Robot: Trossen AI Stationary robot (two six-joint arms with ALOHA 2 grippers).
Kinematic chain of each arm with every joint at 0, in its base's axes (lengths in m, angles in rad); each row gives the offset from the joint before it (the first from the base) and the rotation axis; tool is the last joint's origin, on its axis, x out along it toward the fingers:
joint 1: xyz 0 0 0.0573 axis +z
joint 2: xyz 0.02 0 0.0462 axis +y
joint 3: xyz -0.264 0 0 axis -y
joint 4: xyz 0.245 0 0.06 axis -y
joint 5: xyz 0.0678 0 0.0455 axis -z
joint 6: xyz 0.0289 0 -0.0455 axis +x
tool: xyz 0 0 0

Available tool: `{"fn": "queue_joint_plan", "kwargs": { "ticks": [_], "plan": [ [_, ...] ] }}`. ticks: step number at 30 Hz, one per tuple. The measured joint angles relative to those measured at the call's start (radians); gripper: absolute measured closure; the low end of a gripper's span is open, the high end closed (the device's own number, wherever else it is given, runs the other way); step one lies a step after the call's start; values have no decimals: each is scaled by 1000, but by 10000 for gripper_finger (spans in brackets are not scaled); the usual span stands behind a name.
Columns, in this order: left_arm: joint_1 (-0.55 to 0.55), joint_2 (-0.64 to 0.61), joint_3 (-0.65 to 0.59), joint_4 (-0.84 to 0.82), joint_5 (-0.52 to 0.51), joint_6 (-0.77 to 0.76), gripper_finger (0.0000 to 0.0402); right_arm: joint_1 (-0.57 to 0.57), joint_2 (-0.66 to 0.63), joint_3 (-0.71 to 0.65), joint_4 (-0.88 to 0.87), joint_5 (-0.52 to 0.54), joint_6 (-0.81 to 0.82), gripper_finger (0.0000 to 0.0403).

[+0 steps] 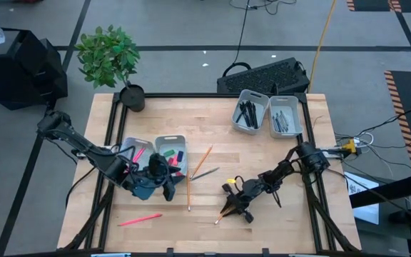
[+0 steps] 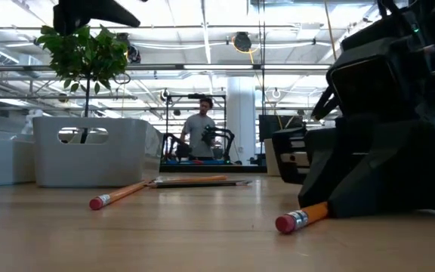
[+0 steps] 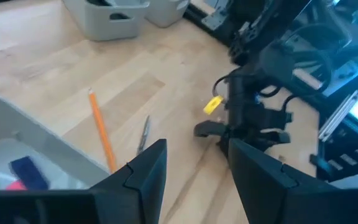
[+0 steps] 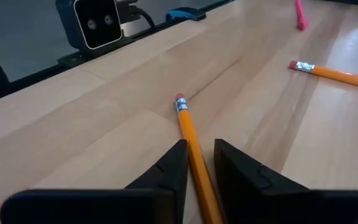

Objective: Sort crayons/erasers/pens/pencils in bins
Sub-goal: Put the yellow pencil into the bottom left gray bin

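My right gripper (image 1: 235, 205) is low at the table's near middle, part open around an orange pencil (image 4: 188, 130) that lies on the wood with its pink rubber tip (image 2: 285, 223) toward the near edge. My left gripper (image 3: 196, 180) hangs open and empty over the near right corner of the left pair of bins (image 1: 171, 148); that bin holds green, pink and blue erasers (image 3: 27, 173). The bin beside it (image 1: 134, 151) holds pink sticks. Loose on the table are two more orange pencils (image 1: 202, 160) (image 1: 188, 193), a grey stick (image 1: 205, 173) and a pink stick (image 1: 140, 220). My right gripper has the orange pencil's shaft (image 4: 197, 167) between its two fingers, a little behind the rubber end. The fingers come down at a slant and lie along the pencil, with the rubber end (image 4: 180, 102) sticking out ahead of them. The pencil rests on the table.
The far right pair of bins holds black pens (image 1: 250, 111) and thin grey sticks (image 1: 284, 116). A potted plant (image 1: 113, 61) stands at the far left corner. A black frame rims the table. A person (image 2: 200, 132) stands in the room far behind.
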Motion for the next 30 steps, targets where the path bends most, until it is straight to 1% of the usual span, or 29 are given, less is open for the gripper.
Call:
{"fn": "queue_joint_plan", "kwargs": {
  "ticks": [4,11,18,23,26,30],
  "plan": [
    [2,9,0,32,-1,26,227,-1,0,1,-12,-25,16,326],
    [25,24,-1,52,-2,55,227,-2,-1,1,-20,-55,3,349],
    [41,29,0,55,-1,60,227,-2,-4,0,-26,-60,-11,351],
    [51,30,0,54,18,65,227,3,-30,-3,-48,-65,-28,355],
    [54,30,0,53,18,78,227,5,-43,-3,-51,-64,-55,351],
    [53,30,0,53,19,79,227,4,-44,-3,-52,-62,-57,328]
  ]
}}
